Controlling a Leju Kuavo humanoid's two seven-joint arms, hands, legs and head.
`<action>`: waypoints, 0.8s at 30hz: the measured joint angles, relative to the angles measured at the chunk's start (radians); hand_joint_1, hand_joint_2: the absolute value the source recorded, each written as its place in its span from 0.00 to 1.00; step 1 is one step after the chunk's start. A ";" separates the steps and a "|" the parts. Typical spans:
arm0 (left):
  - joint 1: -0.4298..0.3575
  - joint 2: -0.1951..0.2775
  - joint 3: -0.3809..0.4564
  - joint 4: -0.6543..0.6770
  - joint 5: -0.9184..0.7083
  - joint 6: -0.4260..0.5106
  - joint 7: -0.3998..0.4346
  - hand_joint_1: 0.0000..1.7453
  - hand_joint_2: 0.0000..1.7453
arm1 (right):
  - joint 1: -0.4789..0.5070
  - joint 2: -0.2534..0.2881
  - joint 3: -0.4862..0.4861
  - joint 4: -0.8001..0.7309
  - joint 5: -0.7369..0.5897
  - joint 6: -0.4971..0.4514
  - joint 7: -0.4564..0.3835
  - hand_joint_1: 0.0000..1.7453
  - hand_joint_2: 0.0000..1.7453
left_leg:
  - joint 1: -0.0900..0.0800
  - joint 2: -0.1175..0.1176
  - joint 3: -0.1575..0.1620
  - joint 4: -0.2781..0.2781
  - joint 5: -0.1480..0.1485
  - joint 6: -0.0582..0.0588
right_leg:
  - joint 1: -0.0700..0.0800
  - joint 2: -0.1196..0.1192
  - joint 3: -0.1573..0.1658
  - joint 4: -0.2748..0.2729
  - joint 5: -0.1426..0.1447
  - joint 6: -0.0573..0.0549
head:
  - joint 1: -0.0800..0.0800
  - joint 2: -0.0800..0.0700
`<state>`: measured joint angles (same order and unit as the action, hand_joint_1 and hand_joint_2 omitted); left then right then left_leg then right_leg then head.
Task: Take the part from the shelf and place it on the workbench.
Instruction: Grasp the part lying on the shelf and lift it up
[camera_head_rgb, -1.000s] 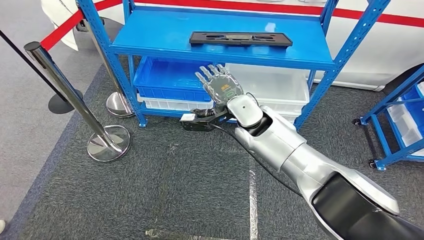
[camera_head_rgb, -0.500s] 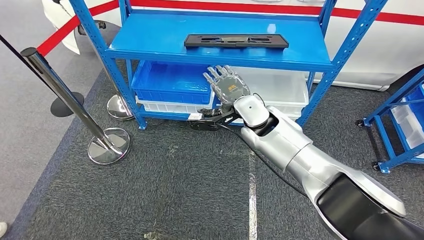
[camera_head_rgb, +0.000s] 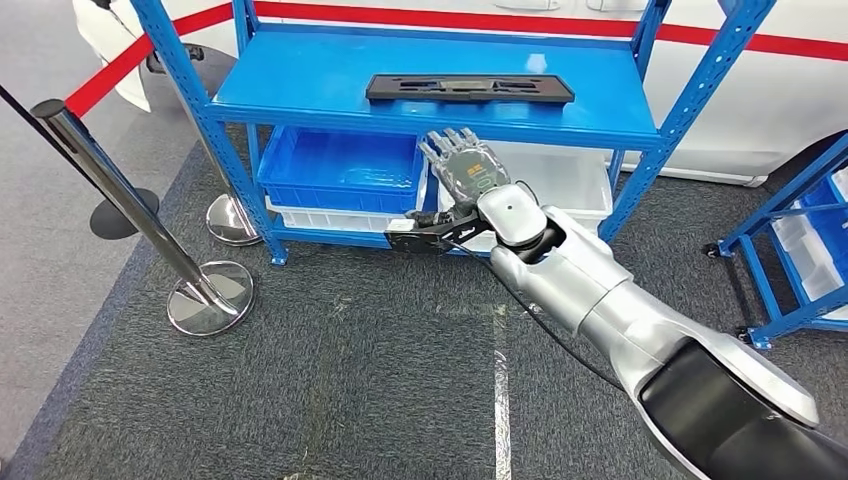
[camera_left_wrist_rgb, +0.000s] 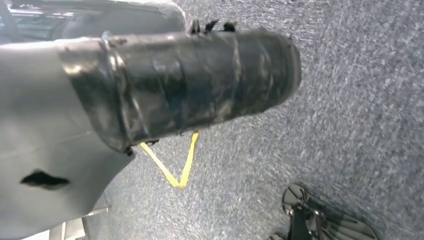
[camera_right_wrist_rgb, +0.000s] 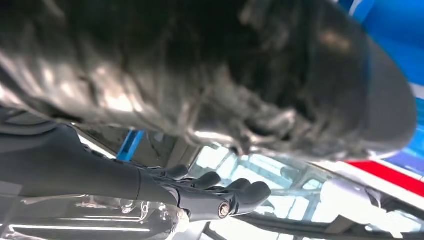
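The part (camera_head_rgb: 468, 88) is a long flat black plastic piece lying across the top level of the blue shelf (camera_head_rgb: 300, 90), near its middle. My right hand (camera_head_rgb: 465, 170) is stretched out in front of the shelf, just below that level's front edge and slightly left of the part's middle. Its fingers are spread and point up, and it holds nothing. In the right wrist view the dark fingers (camera_right_wrist_rgb: 220, 192) lie extended and bare. My left hand (camera_left_wrist_rgb: 185, 85) hangs over grey carpet as a dark wrapped shape, with its fingers hidden.
A blue bin (camera_head_rgb: 340, 165) and white bins (camera_head_rgb: 560, 180) sit on the lower level. Chrome stanchions (camera_head_rgb: 205, 295) with a red belt stand at the left. A second blue rack (camera_head_rgb: 790, 240) on wheels is at the right. Grey carpet (camera_head_rgb: 350, 380) lies before the shelf.
The view has shifted slightly. My right hand has moved a little to the right, still just below the top level's front edge.
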<state>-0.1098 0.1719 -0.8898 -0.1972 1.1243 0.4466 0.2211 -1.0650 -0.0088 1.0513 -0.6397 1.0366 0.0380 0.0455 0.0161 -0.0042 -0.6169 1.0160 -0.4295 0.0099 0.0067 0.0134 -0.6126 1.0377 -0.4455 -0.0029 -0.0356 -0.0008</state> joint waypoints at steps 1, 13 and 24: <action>0.001 -0.001 0.000 0.000 0.000 0.000 0.000 0.00 0.00 | -0.003 -0.004 -0.002 0.001 -0.010 0.007 0.001 0.00 0.00 | 0.003 0.001 0.005 -0.006 0.001 0.004 | 0.000 -0.001 -0.011 0.027 -0.017 0.006 | 0.002 0.000; 0.002 -0.006 0.000 0.000 0.004 0.003 0.003 0.00 0.00 | -0.043 -0.041 -0.006 0.013 -0.038 0.032 0.002 0.00 0.00 | 0.004 -0.004 0.006 0.015 -0.021 -0.016 | -0.013 -0.003 -0.026 0.005 0.023 0.010 | 0.003 0.000; 0.002 -0.013 0.000 0.000 0.019 -0.004 -0.014 0.00 0.00 | -0.041 -0.032 -0.006 0.015 -0.035 0.032 0.000 0.00 0.00 | 0.003 0.000 -0.088 0.166 -0.042 -0.023 | -0.006 0.000 0.002 -0.005 0.012 -0.026 | -0.006 0.000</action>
<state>-0.1075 0.1590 -0.8900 -0.1972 1.1429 0.4421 0.2071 -1.1061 -0.0409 1.0453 -0.6250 1.0017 0.0698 0.0458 0.0191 -0.0039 -0.7048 1.1817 -0.4712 -0.0126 0.0003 0.0133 -0.6102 1.0331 -0.4333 -0.0284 -0.0417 -0.0008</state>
